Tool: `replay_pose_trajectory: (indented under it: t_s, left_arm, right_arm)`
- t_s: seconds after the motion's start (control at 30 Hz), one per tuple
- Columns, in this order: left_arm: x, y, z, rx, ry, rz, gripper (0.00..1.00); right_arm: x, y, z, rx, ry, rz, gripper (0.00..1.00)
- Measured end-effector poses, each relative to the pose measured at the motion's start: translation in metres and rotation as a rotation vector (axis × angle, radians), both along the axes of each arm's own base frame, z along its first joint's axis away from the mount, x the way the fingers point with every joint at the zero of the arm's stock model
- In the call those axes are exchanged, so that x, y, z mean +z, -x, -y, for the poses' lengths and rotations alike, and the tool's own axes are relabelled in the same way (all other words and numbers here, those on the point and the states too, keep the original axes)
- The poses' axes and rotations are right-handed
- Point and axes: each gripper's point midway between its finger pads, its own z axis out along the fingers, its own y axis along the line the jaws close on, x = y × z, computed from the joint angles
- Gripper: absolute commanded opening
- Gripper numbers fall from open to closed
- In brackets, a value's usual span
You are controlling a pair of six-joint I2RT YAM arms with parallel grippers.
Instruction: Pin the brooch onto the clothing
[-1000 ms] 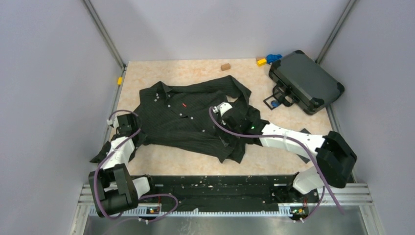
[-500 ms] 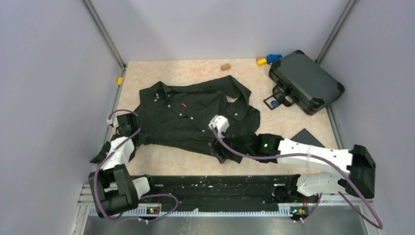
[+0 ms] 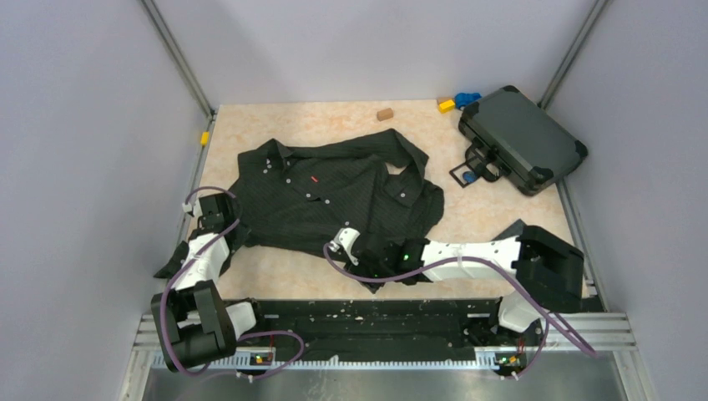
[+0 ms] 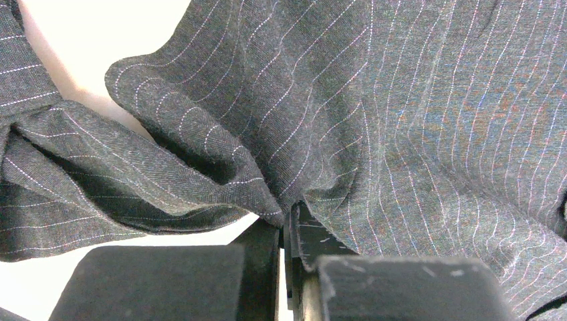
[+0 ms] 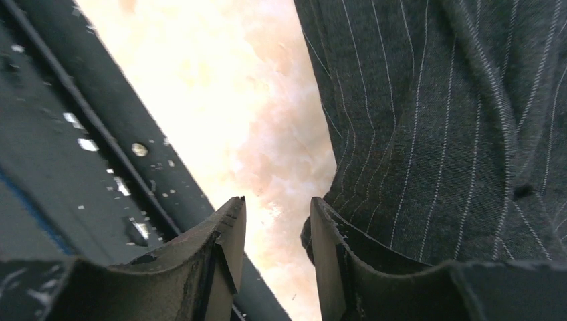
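The clothing [image 3: 317, 196], a black pinstriped shirt, lies spread across the middle of the table. My left gripper [image 3: 227, 224] sits at the shirt's left edge. In the left wrist view it [image 4: 289, 217] is shut on a fold of the clothing [image 4: 401, 120]. My right gripper [image 3: 349, 255] is low at the shirt's near hem. Its jaws [image 5: 277, 210] stand open over bare table, and its right finger [image 5: 327, 241] rests against the clothing's edge [image 5: 428, 134]. The brooch [image 3: 469, 176], a tiny blue piece, lies by the case's handle, far from both grippers.
A dark hard case [image 3: 522, 138] stands at the back right. Beside it are a bright-blue toy piece [image 3: 467, 98] and a yellow block [image 3: 447, 105]. A brown block [image 3: 384, 114] lies at the back edge, a yellow piece [image 3: 204, 138] on the left rail. The black base rail [image 3: 376, 313] runs along the near edge.
My right arm has swung from over the shirt's right side down to its near hem, and its jaws have narrowed. The left arm has not moved.
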Motion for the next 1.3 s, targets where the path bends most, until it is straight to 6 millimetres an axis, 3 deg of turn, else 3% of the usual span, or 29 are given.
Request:
replay_pose_trajectory:
  t_s: [0.17,0.5,0.7,0.9,1.3]
  left_arm:
    - [0.0,0.0,0.0,-0.001,0.0,0.0,0.0]
    - [0.0,0.0,0.001,-0.005,0.003,0.001,0.0]
    - [0.0,0.0,0.001,-0.009,0.002,0.0,0.0]
    - [0.0,0.0,0.001,-0.011,0.002,0.0,0.0]
    - [0.0,0.0,0.001,-0.014,-0.001,-0.002,0.0]
  right_arm:
    - [-0.022,-0.003,0.012,-0.014,0.093,0.008,0.4]
    - [-0.026,-0.016,0.02,-0.062,0.135,0.063,0.33]
    - [-0.028,-0.018,0.029,-0.091,0.165,0.072,0.38]
    - [-0.017,-0.019,0.036,-0.11,0.168,0.089,0.41]
    - [-0.026,-0.02,0.05,-0.128,0.211,0.102,0.37]
